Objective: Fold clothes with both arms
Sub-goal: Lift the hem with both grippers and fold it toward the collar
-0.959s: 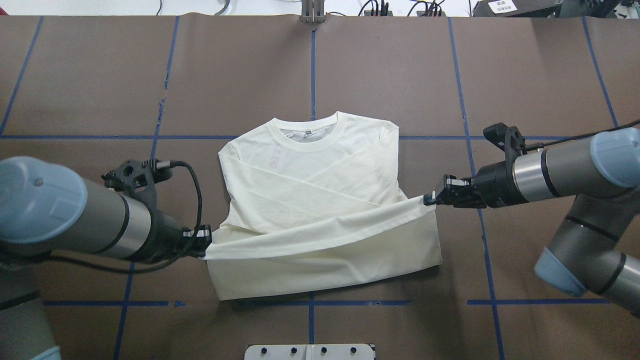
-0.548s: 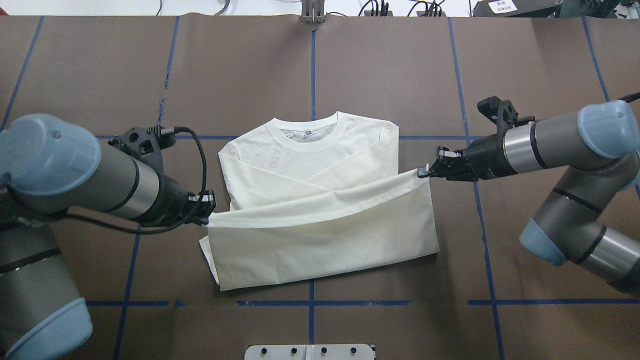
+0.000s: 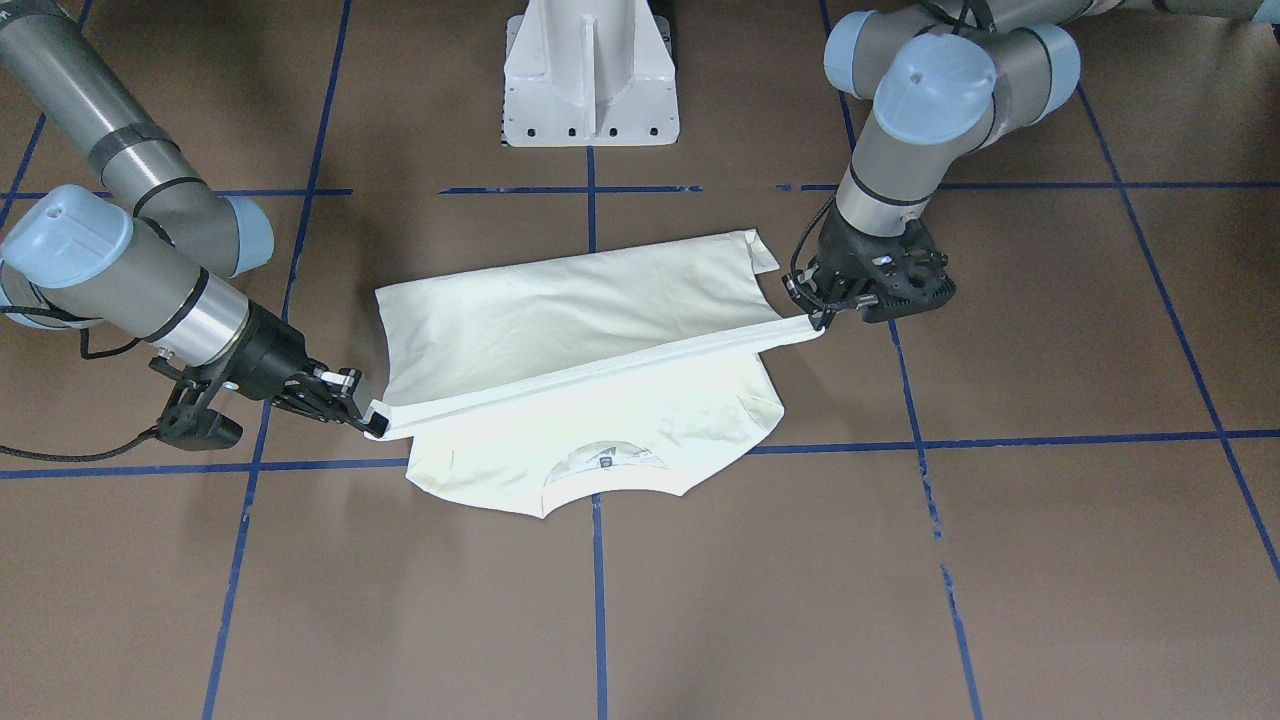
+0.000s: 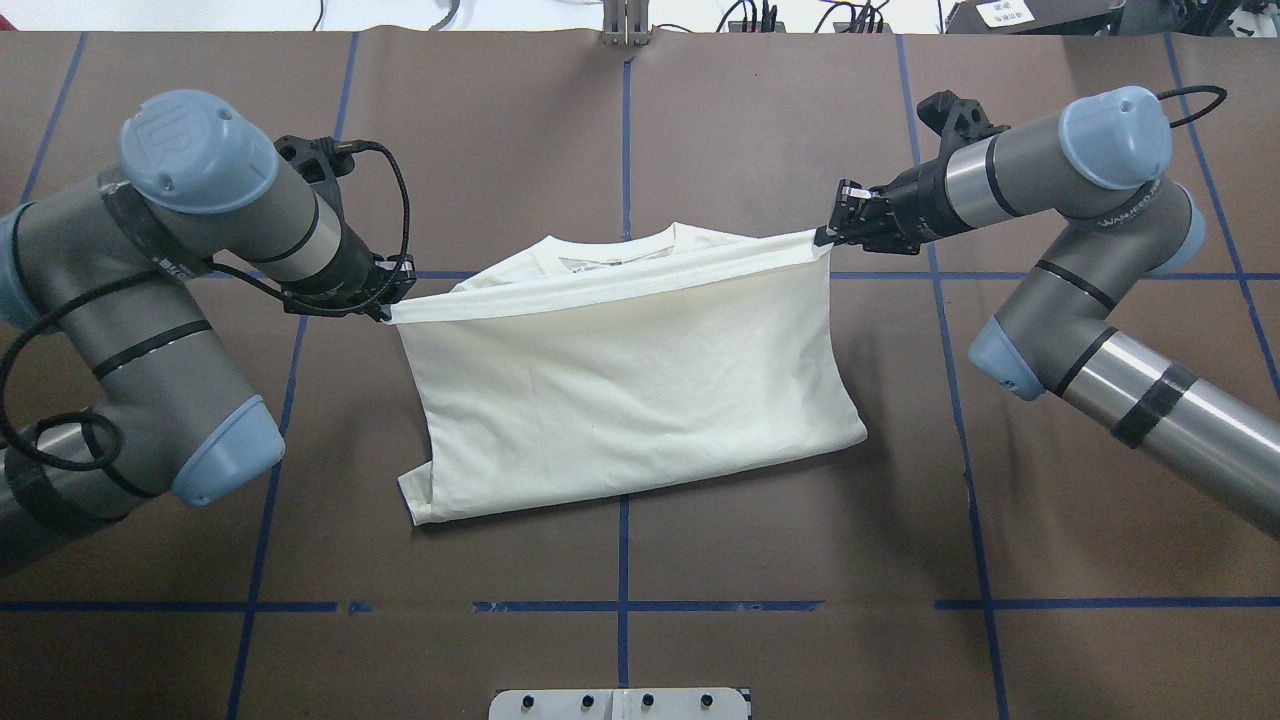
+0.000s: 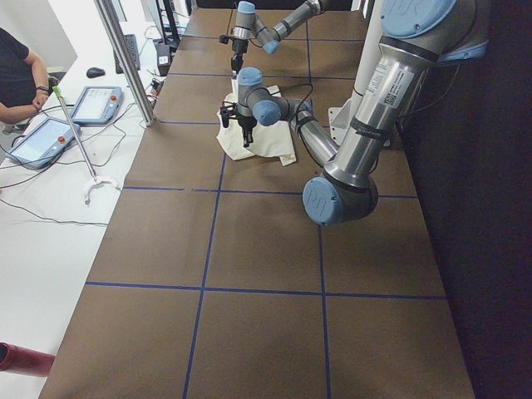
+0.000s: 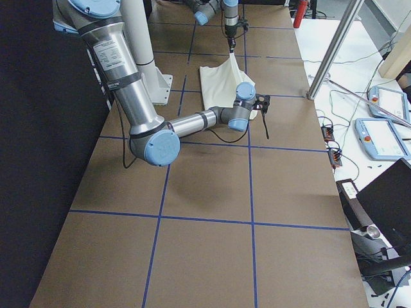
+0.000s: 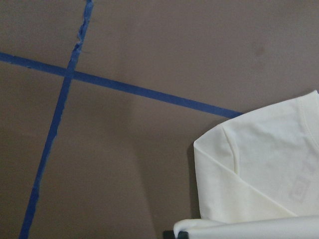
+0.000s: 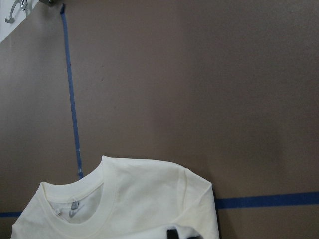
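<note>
The halving fold is in hand: the hem corners of the T-shirt (image 4: 620,400) are clamped, fingers closed on cloth, by the left gripper (image 4: 388,310) and right gripper (image 4: 826,235). An even lowering and release is called for. The shirt is laid beyond the pedestal base (image 4: 620,703), collar (image 4: 655,242) pointed away from it, long axis crosswise.

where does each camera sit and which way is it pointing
Front-facing: across the table, facing the robot; left gripper at right.
Overhead: behind the robot, looking down; right gripper at right.
Exterior left: table end; left arm nearest.
Exterior right: opposite end; right arm nearest.
Left wrist: down at T-shirt shoulder.
Right wrist: down at collar.
All share the T-shirt.
</note>
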You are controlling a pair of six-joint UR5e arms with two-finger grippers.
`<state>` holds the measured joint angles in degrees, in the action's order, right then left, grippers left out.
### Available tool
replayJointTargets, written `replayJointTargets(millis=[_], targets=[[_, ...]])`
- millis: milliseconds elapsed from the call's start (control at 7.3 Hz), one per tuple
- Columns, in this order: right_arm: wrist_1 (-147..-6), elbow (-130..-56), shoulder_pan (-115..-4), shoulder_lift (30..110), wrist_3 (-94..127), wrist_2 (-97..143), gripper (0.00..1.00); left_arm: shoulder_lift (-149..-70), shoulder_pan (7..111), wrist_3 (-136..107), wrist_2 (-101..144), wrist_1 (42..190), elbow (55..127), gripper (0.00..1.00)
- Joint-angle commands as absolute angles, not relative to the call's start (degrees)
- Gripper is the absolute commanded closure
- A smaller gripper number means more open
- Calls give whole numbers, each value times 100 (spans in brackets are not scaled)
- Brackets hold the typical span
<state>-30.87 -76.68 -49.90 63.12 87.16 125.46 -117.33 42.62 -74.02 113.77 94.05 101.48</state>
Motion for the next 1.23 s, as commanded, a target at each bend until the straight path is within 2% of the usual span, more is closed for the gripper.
replayJointTargets(millis=[0, 274, 1096], targets=[[-3704, -7550, -5001, 5891, 8710, 12533, 100, -12223, 4342, -7427, 11338, 9685, 9276, 100], [-3814, -7550, -5010, 5906, 8649, 12533, 100, -12383, 4342, -7427, 11162, 9712, 8957, 100], [-3797, -7515, -5150, 6047, 8543, 12542, 100, -12366, 4342, -7418, 11153, 9852, 8736, 100]])
